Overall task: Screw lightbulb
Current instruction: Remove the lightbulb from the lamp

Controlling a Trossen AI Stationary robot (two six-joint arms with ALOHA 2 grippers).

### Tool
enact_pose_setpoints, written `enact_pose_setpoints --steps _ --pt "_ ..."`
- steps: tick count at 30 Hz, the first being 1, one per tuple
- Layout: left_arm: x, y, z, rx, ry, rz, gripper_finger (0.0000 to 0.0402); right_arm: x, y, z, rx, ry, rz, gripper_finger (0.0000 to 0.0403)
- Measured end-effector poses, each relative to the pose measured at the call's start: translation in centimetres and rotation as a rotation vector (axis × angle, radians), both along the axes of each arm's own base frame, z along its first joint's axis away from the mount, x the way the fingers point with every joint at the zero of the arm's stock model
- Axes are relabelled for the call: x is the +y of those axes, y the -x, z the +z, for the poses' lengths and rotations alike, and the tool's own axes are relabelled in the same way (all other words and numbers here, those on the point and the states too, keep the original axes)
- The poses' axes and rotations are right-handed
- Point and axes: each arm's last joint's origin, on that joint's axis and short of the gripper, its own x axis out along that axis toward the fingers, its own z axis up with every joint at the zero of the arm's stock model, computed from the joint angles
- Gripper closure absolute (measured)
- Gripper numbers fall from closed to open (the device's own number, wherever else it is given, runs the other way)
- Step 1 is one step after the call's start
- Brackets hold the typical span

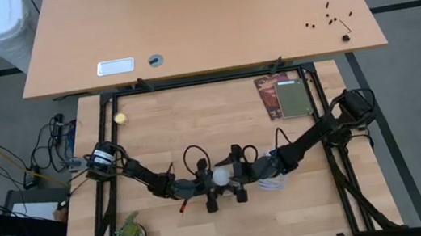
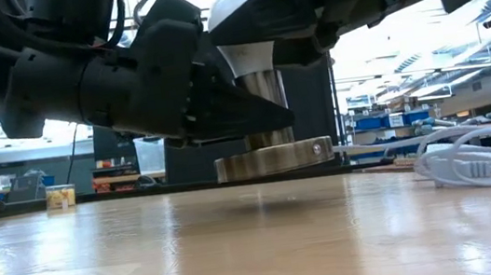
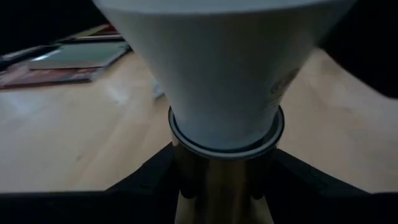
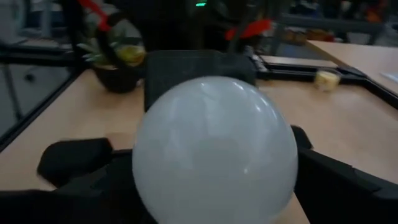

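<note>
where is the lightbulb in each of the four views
High view: the lightbulb is a white dot low in the middle, where both arms meet.
Low view: top centre, its dome between the dark arms, above the metal socket.
Left wrist view: fills the upper middle, its pale cone narrowing to the socket.
Right wrist view: its frosted dome fills the centre.
Shared landmark: the yellow ball at the table's far left.

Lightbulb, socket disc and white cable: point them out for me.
lightbulb (image 4: 214, 152), right wrist view, on its frosted dome.
socket disc (image 2: 274, 159), low view, on its side edge.
white cable (image 2: 484, 165), low view, on the coiled loops.
</note>
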Motion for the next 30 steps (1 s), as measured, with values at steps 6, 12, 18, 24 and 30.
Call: enact_pose_setpoints --steps 6,12,18,24,30 --pt "-0.2 0.0 0.0 0.005 0.009 -0.086 0.0213 -0.3 -0.2 0.1 0.002 0.04 0.118 0.0063" --pt "-0.2 0.0 0.0 0.007 -0.009 -0.1 0.0213 -0.7 -0.4 0.1 0.006 0.058 0.184 0.0101" --pt "-0.1 0.0 0.0 0.004 -0.016 -0.061 0.0213 -0.9 -0.5 0.1 0.007 0.039 0.172 0.0143" --pt "-0.2 0.0 0.0 0.003 0.009 -0.062 0.0213 -1.0 -0.5 0.0 0.012 0.01 0.141 0.0144" --pt "-0.5 0.0 0.0 0.009 0.027 -0.165 0.0213 -1.2 -0.7 0.1 0.005 0.02 0.321 0.013"
